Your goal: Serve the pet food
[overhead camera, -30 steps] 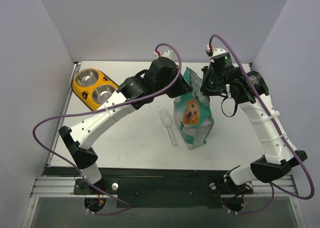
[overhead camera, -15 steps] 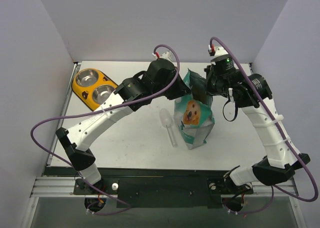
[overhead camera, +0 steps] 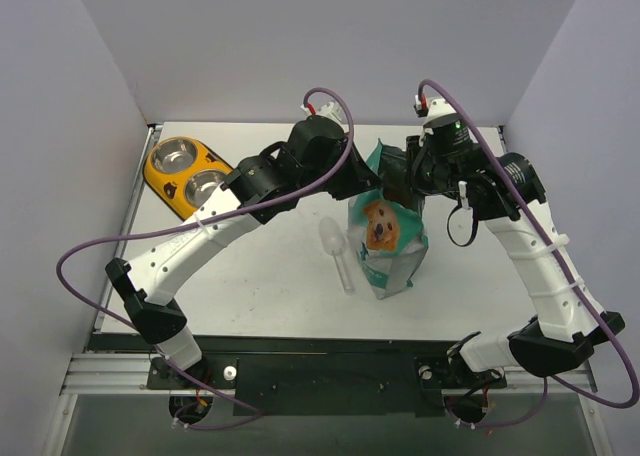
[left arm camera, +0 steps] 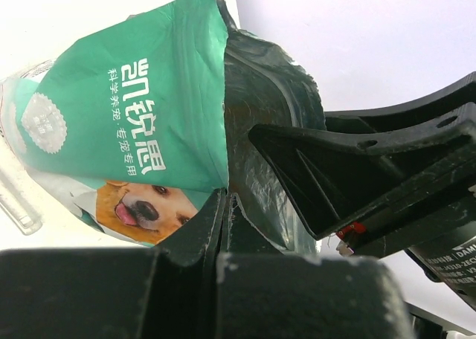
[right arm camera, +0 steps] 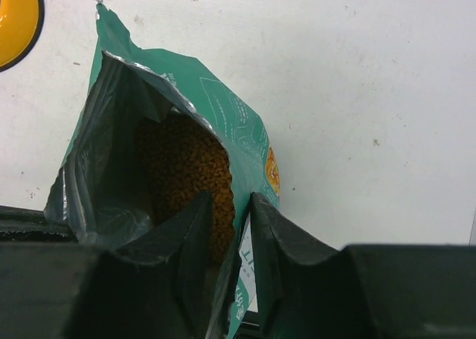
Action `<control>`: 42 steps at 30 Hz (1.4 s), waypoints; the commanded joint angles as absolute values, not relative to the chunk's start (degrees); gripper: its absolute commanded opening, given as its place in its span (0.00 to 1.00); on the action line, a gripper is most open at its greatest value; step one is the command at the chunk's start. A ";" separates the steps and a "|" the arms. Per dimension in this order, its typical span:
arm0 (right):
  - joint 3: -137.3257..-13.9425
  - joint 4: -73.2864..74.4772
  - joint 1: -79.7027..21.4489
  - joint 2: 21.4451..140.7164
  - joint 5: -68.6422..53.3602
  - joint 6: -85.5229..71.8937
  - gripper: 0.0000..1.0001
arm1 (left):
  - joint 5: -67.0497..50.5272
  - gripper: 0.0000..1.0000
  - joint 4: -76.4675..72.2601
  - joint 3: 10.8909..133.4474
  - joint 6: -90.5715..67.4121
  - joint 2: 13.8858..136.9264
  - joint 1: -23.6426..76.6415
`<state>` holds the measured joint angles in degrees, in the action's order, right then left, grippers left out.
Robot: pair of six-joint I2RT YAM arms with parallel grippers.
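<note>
Left wrist: pouch [left arm camera: 134, 123] printed 凯锐思; right wrist: kibble [right arm camera: 186, 168] inside.

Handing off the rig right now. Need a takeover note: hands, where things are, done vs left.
Left hand: shut on one side of the pouch at its torn top edge.
Right hand: part open on the opposite wall, so the mouth is spread open.
Pouch stands upright mid-table, with kibble visible inside.
Scoop lies on the table just left of the pouch, in neither hand.
Feeder is at far left, with no kibble visible in its bowls.
Done: pouch open.
Left: move kibble into a bowl.
</note>
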<state>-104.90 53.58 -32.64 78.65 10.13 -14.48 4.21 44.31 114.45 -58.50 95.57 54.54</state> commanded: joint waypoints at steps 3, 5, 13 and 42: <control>-105.82 54.75 -33.05 80.32 14.85 -15.12 0.23 | 0.79 0.00 37.79 116.37 -60.12 92.72 55.20; -106.87 55.98 -33.13 81.47 17.03 -15.29 0.15 | 0.97 0.00 38.06 116.28 -60.03 92.72 55.20; -108.89 55.72 -31.73 78.14 29.87 -18.10 0.00 | 4.74 0.00 42.88 116.19 -55.99 93.16 55.72; -119.09 70.92 -25.84 79.01 23.38 -21.52 0.33 | 2.29 0.00 38.14 124.53 -50.98 103.09 56.25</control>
<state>-114.61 62.50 -25.54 75.46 27.46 -18.26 3.03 40.49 122.48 -51.81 104.36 55.99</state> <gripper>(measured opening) 0.214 0.019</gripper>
